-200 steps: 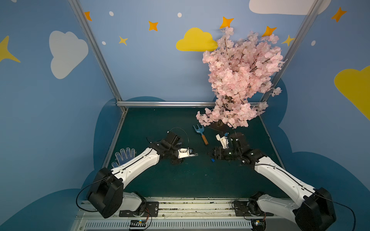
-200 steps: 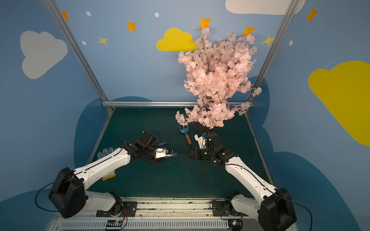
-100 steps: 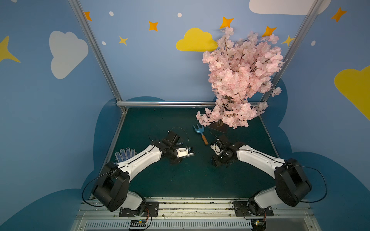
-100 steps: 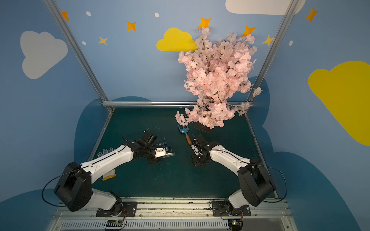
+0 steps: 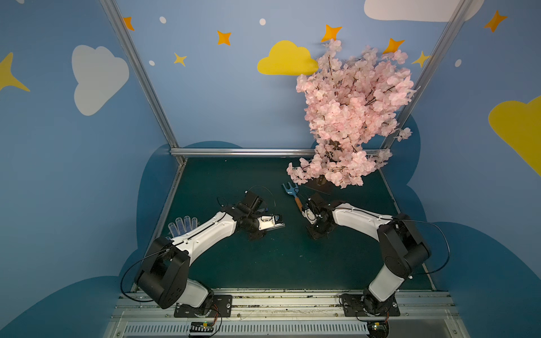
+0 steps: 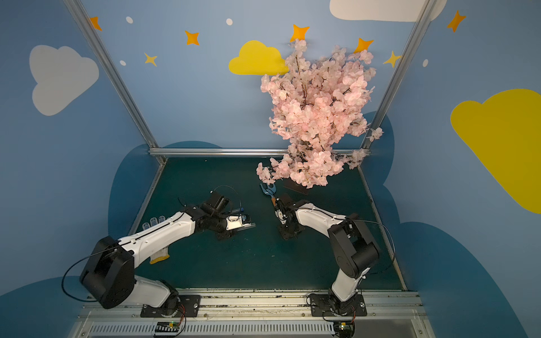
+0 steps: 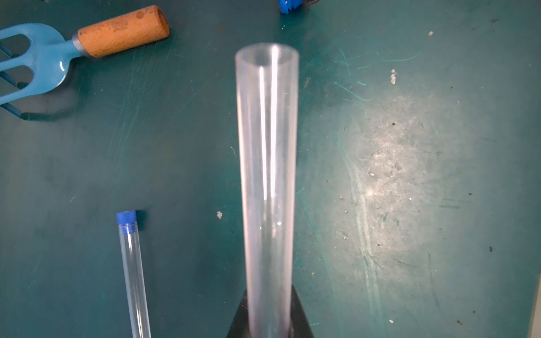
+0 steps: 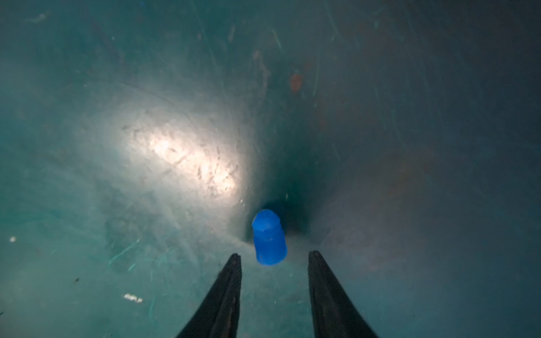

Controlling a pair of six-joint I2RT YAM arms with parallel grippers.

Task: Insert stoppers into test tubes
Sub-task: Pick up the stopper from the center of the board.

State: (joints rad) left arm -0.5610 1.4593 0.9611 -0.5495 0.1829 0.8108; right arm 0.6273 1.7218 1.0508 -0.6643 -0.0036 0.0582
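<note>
Two blue stoppers and two clear test tubes are before you, one pair joined and one apart. The fitted stopper (image 7: 126, 218) plugs the mouth of the capped tube (image 7: 135, 278), which lies flat and alone on the green mat (image 7: 439, 204).

The loose stopper (image 8: 268, 238) lies on the mat with its near end between the tips of your right gripper (image 8: 275, 255). Its two dark fingers (image 8: 225, 298) stand spread, one on each side. Mat shows between each finger and the plug, so nothing is pinched.

The held tube (image 7: 268, 175) has an open, unplugged mouth. Your left gripper (image 5: 276, 224) is pressed tight on its base. In the left wrist view the loose stopper sits just beyond that mouth, not touching it.

One garden fork (image 7: 44, 64), with light-blue tines and an orange handle, lies on the mat. In both top views its handle end is just beside your right wrist.

One pink blossom tree (image 5: 351, 117) stands at the far right corner of the mat. One white glove (image 5: 183, 225) dotted with blue lies at the mat's left edge, partly under your left arm. Both arms reach in from the near rail.
</note>
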